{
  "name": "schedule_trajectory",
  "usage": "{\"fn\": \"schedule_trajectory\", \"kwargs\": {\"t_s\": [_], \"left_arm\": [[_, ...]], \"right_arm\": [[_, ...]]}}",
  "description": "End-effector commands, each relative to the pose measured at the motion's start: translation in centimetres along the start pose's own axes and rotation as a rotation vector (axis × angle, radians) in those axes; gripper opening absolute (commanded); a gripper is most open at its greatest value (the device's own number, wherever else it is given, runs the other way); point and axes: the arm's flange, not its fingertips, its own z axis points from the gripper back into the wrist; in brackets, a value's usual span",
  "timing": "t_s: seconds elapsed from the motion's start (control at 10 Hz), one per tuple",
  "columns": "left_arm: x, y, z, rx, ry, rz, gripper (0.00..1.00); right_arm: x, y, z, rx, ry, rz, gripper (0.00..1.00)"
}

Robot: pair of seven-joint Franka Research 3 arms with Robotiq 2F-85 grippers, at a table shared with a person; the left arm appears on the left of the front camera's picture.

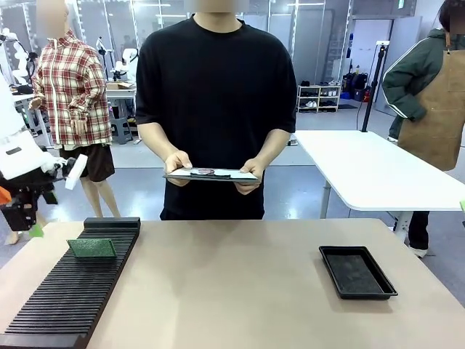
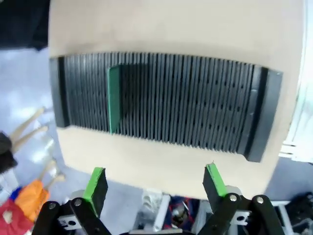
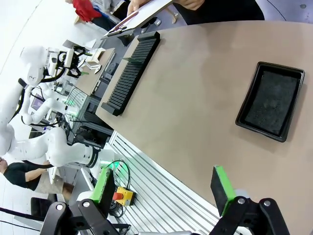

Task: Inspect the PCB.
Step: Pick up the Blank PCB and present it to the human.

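Note:
The PCB (image 1: 91, 248), a small green board, stands in a slot of the long black slotted rack (image 1: 73, 287) at the table's left. In the left wrist view the PCB (image 2: 113, 100) shows edge-on in the rack (image 2: 195, 107). My left gripper (image 2: 154, 172) hovers open off the table's left edge, apart from the rack, with nothing between its fingers; it sits at the far left of the front view (image 1: 25, 218). My right gripper (image 3: 162, 177) is open and empty, held over the table's near edge, far from the board.
A black shallow tray (image 1: 357, 271) lies at the table's right, also seen from the right wrist (image 3: 271, 100). Across the table a person holds a clipboard (image 1: 211, 174) with both hands. A white table (image 1: 378, 171) stands behind on the right.

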Motion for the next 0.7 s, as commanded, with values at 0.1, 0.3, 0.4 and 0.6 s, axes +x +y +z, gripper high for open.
{"fn": "schedule_trajectory", "kwargs": {"t_s": [0.1,0.3,0.4,0.6], "left_arm": [[-1.5,3.2,-5.2,-0.048,-0.156,-0.103,1.00],[-1.9,4.7,-7.8,-0.040,-0.087,-0.073,1.00],[-2.2,5.6,-9.3,-0.058,-0.094,-0.096,1.00],[-2.5,7.2,-12.1,-0.073,-0.096,-0.101,1.00]], "right_arm": [[0.1,0.0,0.0,0.011,-0.010,0.018,1.00],[0.1,0.0,0.0,0.011,-0.010,0.018,1.00],[0.1,0.0,0.0,0.011,-0.010,0.018,1.00],[0.1,0.0,0.0,0.011,-0.010,0.018,1.00]]}}
